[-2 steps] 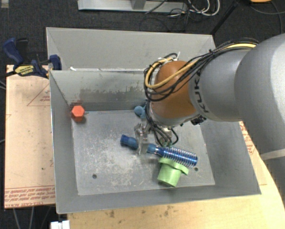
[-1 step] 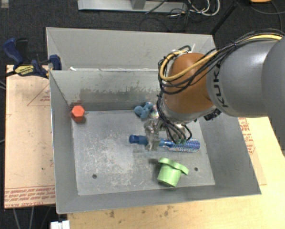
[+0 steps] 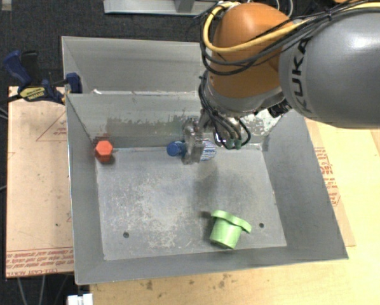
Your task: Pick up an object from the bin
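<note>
My gripper (image 3: 193, 143) hangs low at the back of the bin, close to the far wall and a little right of the middle. A small blue thing (image 3: 175, 149) lies right against it on the left, with a blue-and-white striped part showing on the gripper's right side. The gripper covers the middle of that thing, so whether it is gripped is hidden. A red hexagonal block (image 3: 103, 150) sits at the back left by the wall. A green cylinder with a flange (image 3: 227, 229) lies on its side near the front right.
The arm with its orange dome and cables reaches in from the upper right, covering the bin's back right corner. The bin's sloped walls rise on all sides. Bare floor lies between the gripper and the green cylinder.
</note>
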### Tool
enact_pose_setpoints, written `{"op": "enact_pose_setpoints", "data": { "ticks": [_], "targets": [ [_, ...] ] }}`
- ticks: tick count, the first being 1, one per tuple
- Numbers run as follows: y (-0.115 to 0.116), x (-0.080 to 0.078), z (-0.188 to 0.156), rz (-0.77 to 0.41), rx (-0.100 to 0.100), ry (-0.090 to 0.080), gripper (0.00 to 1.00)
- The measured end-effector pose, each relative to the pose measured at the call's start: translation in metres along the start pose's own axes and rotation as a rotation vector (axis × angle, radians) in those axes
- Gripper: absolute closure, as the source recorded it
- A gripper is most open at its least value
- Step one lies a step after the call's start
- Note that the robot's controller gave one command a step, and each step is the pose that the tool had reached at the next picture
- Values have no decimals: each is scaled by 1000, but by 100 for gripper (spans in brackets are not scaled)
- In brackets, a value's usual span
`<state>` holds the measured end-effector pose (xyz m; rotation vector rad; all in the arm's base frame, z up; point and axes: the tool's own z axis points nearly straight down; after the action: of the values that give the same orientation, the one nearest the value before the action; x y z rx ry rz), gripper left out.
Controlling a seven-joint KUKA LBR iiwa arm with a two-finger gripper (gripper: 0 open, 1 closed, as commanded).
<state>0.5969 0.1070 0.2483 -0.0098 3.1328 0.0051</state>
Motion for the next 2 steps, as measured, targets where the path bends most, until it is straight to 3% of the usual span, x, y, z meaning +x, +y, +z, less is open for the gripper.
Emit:
{"op": "enact_pose_setpoints", "data": {
  "ticks": [1,2],
  "targets": [
    [-54,41,-25,-7,4,7,100],
    [-19,57,92,109,3,17,100]
  ]
}}
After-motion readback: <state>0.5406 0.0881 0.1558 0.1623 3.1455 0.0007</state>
